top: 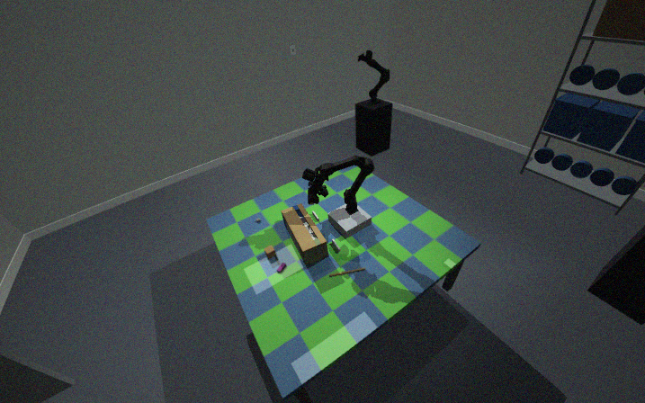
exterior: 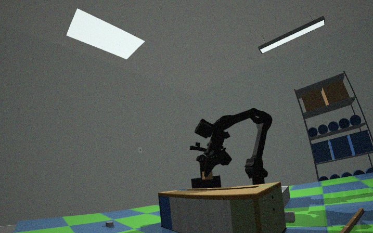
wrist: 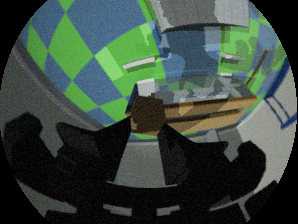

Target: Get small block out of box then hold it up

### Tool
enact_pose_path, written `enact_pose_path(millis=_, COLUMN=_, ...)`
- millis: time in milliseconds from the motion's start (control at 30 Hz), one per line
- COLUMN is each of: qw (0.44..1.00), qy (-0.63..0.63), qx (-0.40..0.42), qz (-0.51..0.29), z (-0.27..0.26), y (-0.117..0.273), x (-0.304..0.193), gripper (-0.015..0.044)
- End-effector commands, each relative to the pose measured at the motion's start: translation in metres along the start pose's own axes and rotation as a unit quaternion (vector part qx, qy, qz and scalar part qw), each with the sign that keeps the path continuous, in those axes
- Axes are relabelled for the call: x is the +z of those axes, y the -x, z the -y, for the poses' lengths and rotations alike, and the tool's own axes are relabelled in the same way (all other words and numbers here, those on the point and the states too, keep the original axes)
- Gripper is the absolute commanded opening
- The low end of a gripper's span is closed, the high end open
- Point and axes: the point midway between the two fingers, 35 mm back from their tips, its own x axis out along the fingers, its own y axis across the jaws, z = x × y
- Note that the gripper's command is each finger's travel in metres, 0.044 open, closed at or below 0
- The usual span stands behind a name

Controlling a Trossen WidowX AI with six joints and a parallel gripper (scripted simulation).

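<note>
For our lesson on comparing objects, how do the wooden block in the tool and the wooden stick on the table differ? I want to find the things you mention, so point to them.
The wooden block (exterior: 208, 176) (wrist: 148, 115) is short and chunky, while the wooden stick (top: 347, 273) (exterior: 352, 220) (wrist: 258, 68) is long and thin. The block is held in the air between the tool's fingers; the stick lies on the table. Both are brown.
</note>
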Motion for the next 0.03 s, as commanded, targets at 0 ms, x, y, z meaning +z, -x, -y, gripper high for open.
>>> enact_pose_path(millis=0, qw=1.0, qy=-0.002, qx=0.003, qz=-0.001, z=-0.0008, y=0.0006, x=-0.0002, gripper=0.0)
